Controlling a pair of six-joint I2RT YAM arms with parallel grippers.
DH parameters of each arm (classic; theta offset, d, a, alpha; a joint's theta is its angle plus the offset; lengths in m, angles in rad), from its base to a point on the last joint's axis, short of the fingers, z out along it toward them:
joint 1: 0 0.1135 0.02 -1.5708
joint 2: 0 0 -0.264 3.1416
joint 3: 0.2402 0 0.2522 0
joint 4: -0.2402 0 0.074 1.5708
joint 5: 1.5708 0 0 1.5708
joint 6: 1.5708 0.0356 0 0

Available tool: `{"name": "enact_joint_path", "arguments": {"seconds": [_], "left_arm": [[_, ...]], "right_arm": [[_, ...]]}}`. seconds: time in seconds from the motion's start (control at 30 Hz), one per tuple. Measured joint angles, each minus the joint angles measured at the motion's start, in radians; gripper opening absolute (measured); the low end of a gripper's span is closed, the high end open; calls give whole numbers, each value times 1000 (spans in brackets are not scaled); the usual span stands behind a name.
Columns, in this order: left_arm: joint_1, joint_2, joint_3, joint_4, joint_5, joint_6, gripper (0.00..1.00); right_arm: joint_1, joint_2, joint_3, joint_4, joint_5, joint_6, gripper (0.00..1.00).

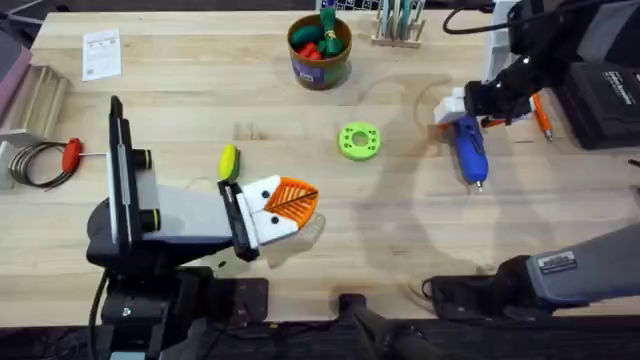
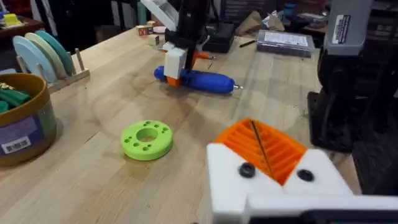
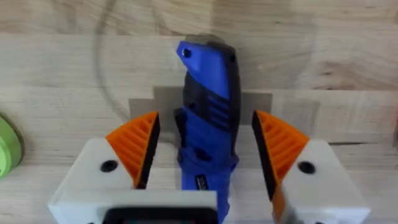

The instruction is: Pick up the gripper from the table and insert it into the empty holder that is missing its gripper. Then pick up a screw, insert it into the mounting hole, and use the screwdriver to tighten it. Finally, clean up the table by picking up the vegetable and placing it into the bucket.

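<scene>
Two orange fingers of the right gripper (image 3: 202, 158) stand either side of the screwdriver (image 3: 207, 112) — spread wider than its blue body, with a gap on each side, so nothing is gripped yet. In the overhead view the screwdriver (image 1: 468, 150) lies flat on the table (image 1: 420, 230) toward the far right, its metal tip pointing toward the near edge, and the right gripper (image 1: 455, 105) sits over its rear end.

The step in hand looks like picking up the screwdriver. To do it well, I would centre the fingers on the dark grip section rather than the tapered blue nose, come low enough that the ribbed pads meet the body's widest part, then close evenly — an off-centre squeeze on a rounded barrel could roll it or kick it sideways. Lifting straight up before any turn should keep the tip from dragging.

The left gripper (image 1: 290, 203) rests near the table's front, both orange fingers seated in the holder (image 1: 262, 215) and pressed together, holding nothing. Whether a screw already sits in its mounting hole I cannot tell for sure.

The vegetable (image 1: 228, 160) lies on the table just beyond the left arm, well apart from the bucket (image 1: 319, 68) at the far edge, which already holds red, green and orange toys. A green disc (image 1: 359, 140) lies between the two grippers.
</scene>
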Motion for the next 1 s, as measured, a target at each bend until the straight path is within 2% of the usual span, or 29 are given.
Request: {"name": "enact_joint_path", "arguments": {"seconds": [0.77,0.8,0.83,0.97,1.0], "left_arm": [[0,0,0,0,0,0,9],[0,0,0,0,0,0,9],[0,0,0,0,0,0,9],[0,0,0,0,0,0,9],[0,0,0,0,0,0,9]], "right_arm": [[0,0,-64,84,0,0,865],[0,0,-64,83,-1,-2,820],[0,0,-64,83,-1,-3,717],[0,0,-67,87,10,-13,158],[-1,0,-68,84,13,-11,49]]}}
